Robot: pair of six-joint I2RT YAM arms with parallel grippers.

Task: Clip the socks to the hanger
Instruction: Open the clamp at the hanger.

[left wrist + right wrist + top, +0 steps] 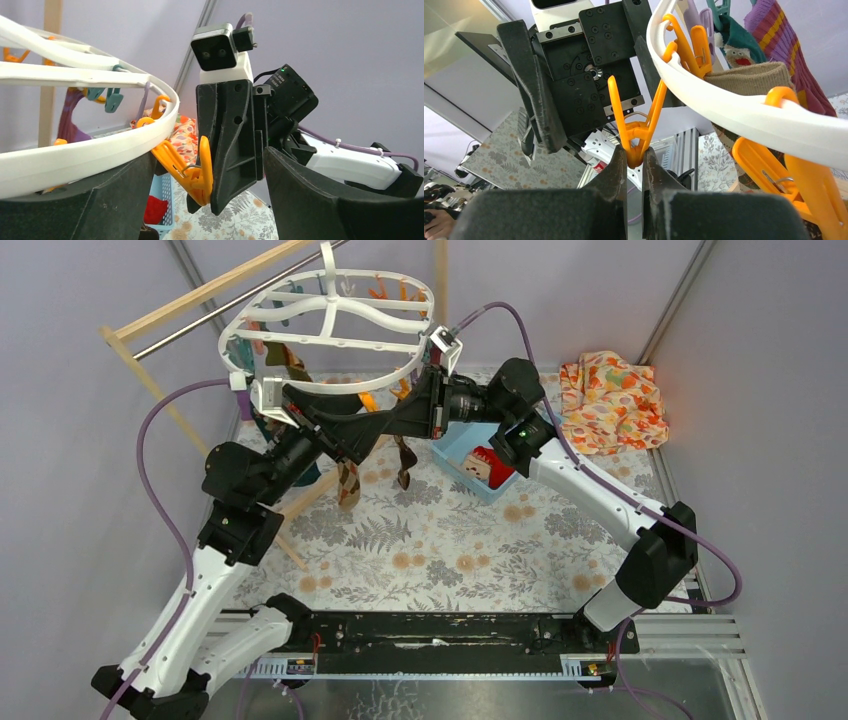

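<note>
At the upper left of the overhead view, the wooden rack (200,292) carries the hanger (345,390) high above the tabletop (450,560), so that whatever is clipped on can dangle free. Some of the socks (347,478) already hang from it, a brown argyle pair drooping just below the frame's middle.

The left claw (210,155) sits under the rim with its fingers (100,205) spread wide and nothing between them. I judge that it is standing by next to the peg, not delivering a sock.

At centre, the right claw (635,156) is clenched on the mouth of an orange peg (636,122) that dangles from the rim. The peg's two arms splay in a V, probably because it is at rest with its mouth shut.

To the right in that wrist view, a beige sock (749,77), a teal sock (734,47) and a purple striped sock (784,35) are clipped along the rim.

Further right in the overhead view, a blue basket (452,452) rests on the tabletop under the right wrist. It holds a red sock (487,465) with a cream cuff, not yet clipped and close enough for a short reach.

At the far right lies the orange floral cloth (610,400), well apart from the hanger
</note>
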